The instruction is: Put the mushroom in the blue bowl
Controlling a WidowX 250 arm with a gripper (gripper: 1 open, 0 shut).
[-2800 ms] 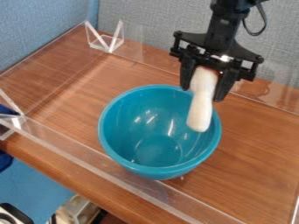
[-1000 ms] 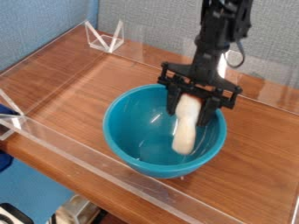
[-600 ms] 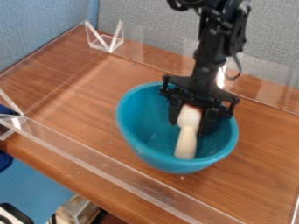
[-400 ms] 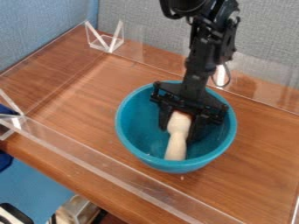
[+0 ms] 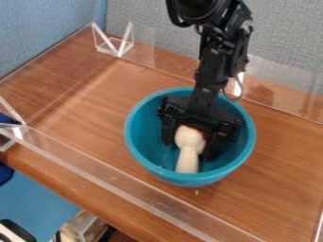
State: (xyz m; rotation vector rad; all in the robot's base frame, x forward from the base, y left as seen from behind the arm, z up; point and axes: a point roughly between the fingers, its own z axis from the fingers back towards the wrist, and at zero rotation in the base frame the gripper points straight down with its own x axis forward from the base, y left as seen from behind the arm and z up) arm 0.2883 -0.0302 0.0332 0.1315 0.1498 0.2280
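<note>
Claw fingers stand apart inside the bowl, one to either side of the mushroom's upper end, and we judge them open, with no firm grip that we can make out.

Largest first, we have the wooden counter under everything, and the dark arm reaching down over the far side of the bowl. On the counter sits the blue bowl, upright, deep and glossy. We would expect it to be light, stiff plastic that could slide if a finger pushed its wall, so we should lift straight up before moving sideways.

Smallest of these is the mushroom, lying within the bowl, its rounded cap toward the claw and its thick stem pointing toward the near wall. We take it for a light toy, probably firm, and its smooth skin may be a little slippery. Nothing about it looks fragile to us. If we had to take hold again, we would close across the thick stem just below the cap, where the swell above should help stop it slipping. The cap's round sides would be likelier to roll out of the fingers.

The placing looks all but done; what remains, we think, is backing out without snagging the cap.
</note>
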